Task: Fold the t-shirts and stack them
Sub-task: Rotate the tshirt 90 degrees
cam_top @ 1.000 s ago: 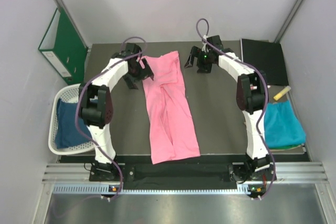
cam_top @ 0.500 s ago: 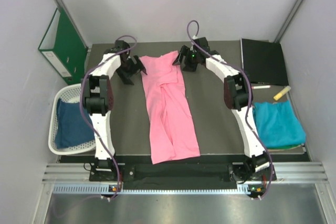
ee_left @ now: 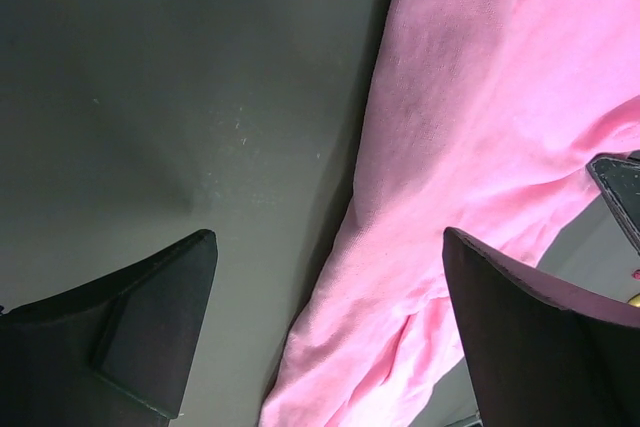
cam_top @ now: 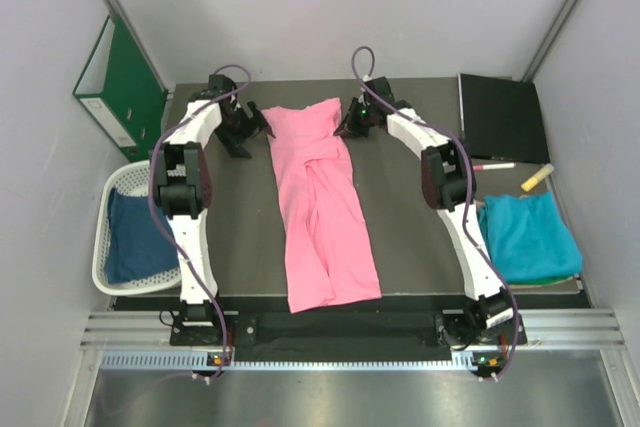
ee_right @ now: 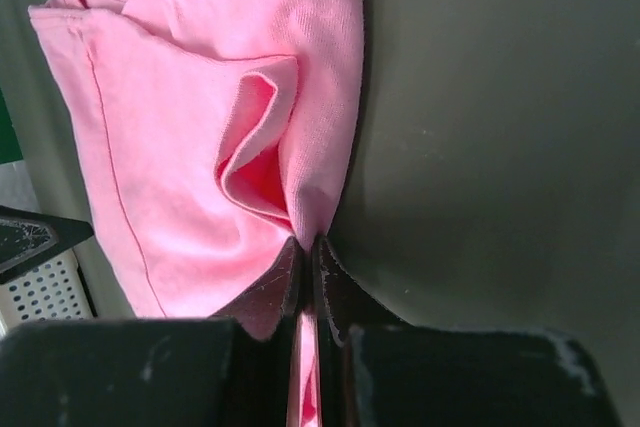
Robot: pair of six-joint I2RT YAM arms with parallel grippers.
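Note:
A bright pink t-shirt (cam_top: 318,207) lies lengthwise down the middle of the dark table, folded into a long strip. My right gripper (cam_top: 351,127) is at its far right corner, shut on a pinch of the pink cloth's edge (ee_right: 320,147) that bunches into a fold ahead of the fingertips (ee_right: 296,265). At the far left corner my left gripper (cam_top: 252,133) stands wide open, and the shirt's left edge (ee_left: 440,147) runs between its two fingers (ee_left: 170,307). A dark blue t-shirt (cam_top: 128,237) lies in the basket on the left. A teal t-shirt (cam_top: 530,237) lies at the table's right edge.
A white lattice basket (cam_top: 103,209) sits off the left edge of the table. A green ring binder (cam_top: 120,82) leans against the left wall. At the far right lie a black folder (cam_top: 500,117), a pen (cam_top: 497,165) and a small yellow object (cam_top: 536,177).
Both grippers have moved in towards the pink shirt's far corners. The right gripper has gone from open to shut on the shirt's right edge. The left gripper stays open.

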